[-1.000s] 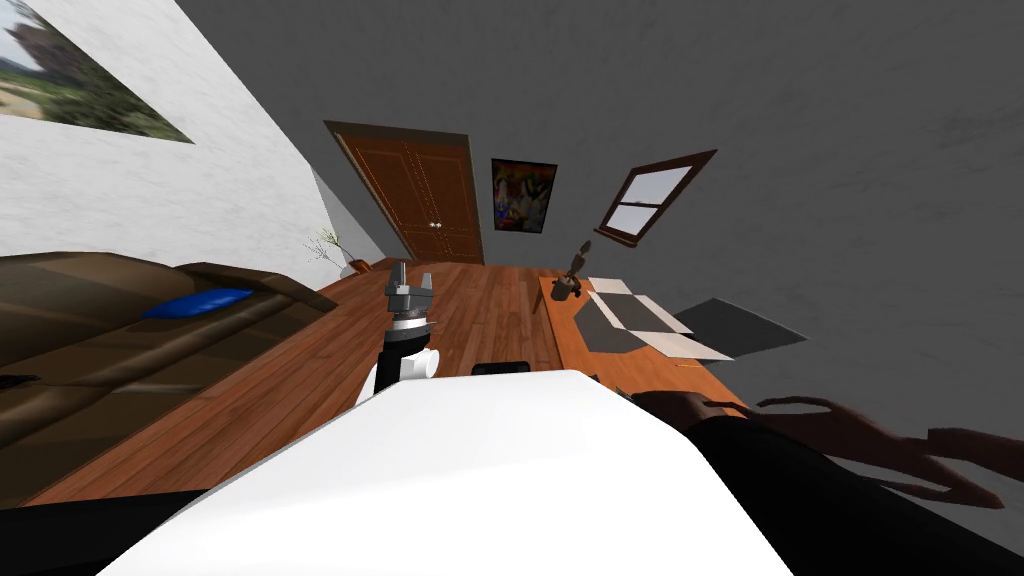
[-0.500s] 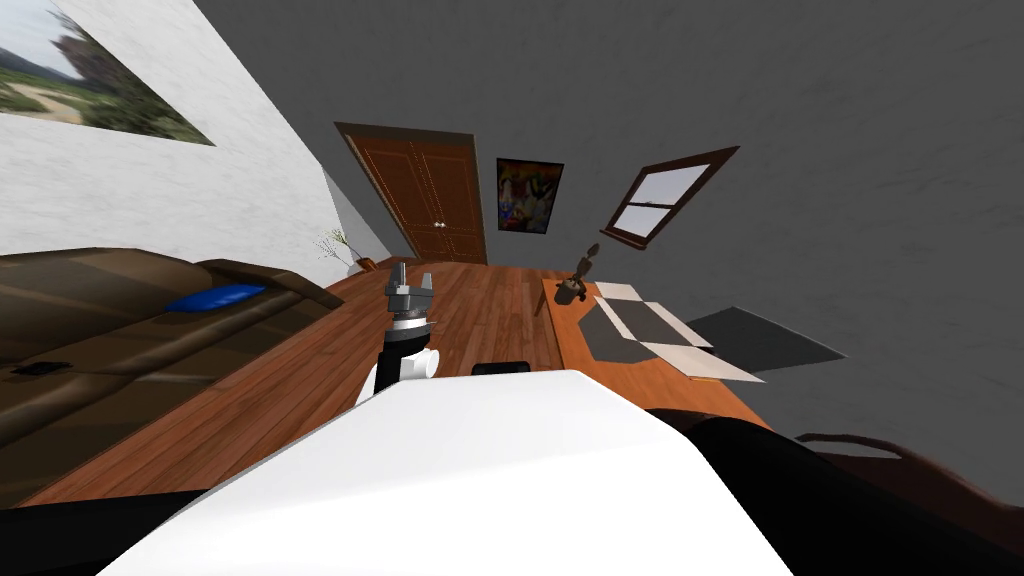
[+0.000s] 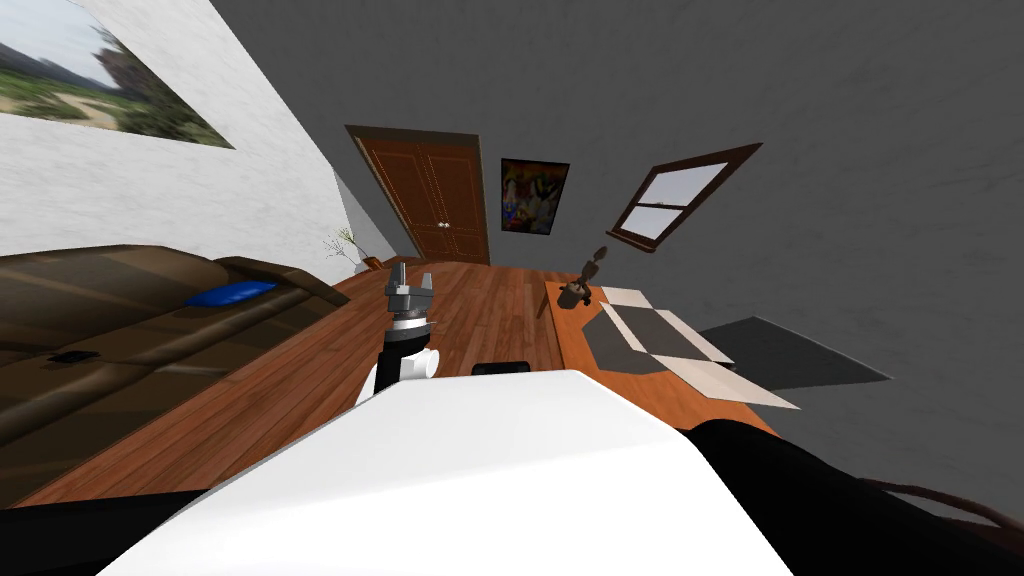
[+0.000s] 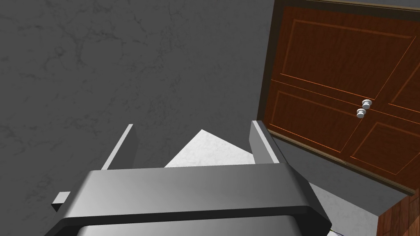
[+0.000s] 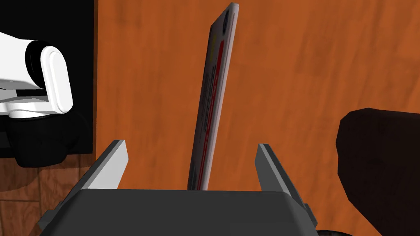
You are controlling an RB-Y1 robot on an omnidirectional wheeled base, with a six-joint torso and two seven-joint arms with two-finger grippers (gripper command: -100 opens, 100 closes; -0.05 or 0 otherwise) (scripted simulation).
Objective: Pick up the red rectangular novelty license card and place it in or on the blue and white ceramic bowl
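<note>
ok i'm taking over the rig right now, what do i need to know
Left gripper: open, empty, raised over the floor.
Right gripper: open. The red card stands edge-on between its fingers, touching neither, over the orange tabletop.
Done: right gripper is lined up around the card.
Left: close on the card, lift it, find the bowl, set the card in it.
</note>
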